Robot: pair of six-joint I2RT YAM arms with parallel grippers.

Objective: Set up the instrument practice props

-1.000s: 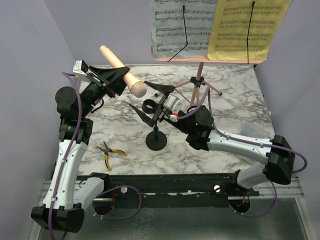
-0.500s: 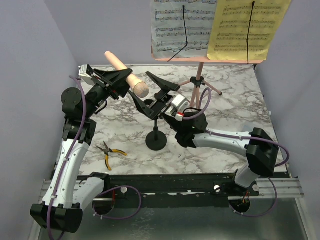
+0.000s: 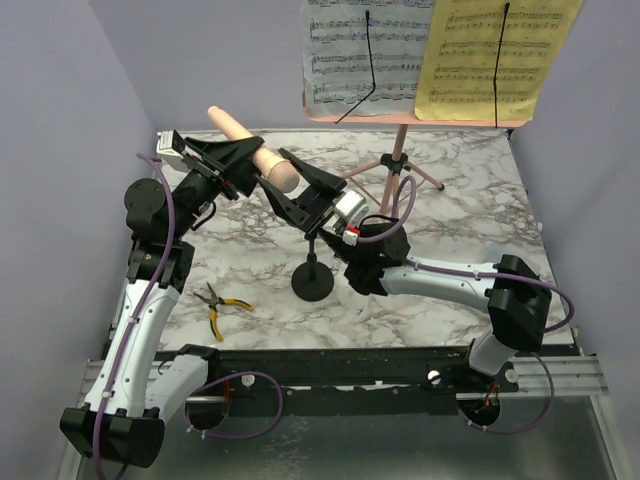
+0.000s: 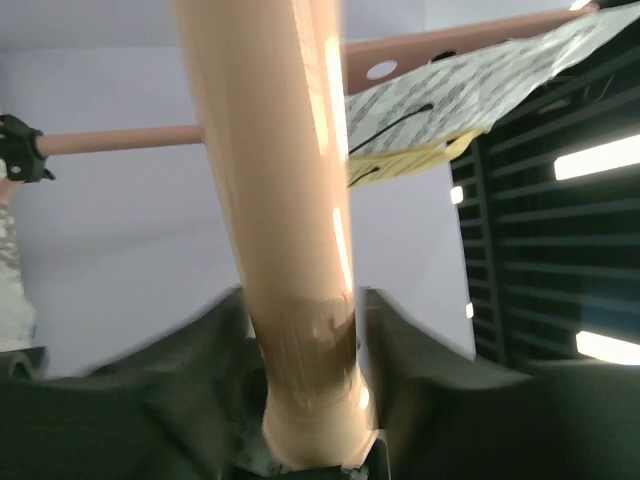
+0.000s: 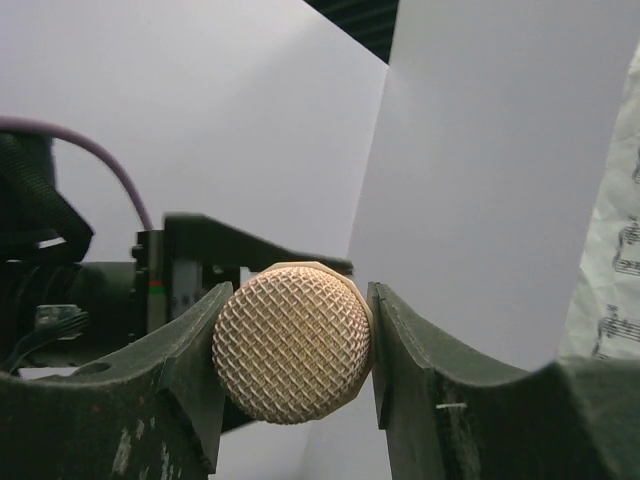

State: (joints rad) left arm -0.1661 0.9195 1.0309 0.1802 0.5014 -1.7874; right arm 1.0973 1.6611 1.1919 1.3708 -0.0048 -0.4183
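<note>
The left gripper (image 3: 244, 160) grips the microphone (image 3: 231, 123) by its handle; the right gripper (image 5: 298, 300) presses its fingers on both sides of the head.

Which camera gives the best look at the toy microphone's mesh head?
The right wrist view: the mesh head sits large inside the right tool. The top view shows it small; the left wrist view shows only the handle.
</note>
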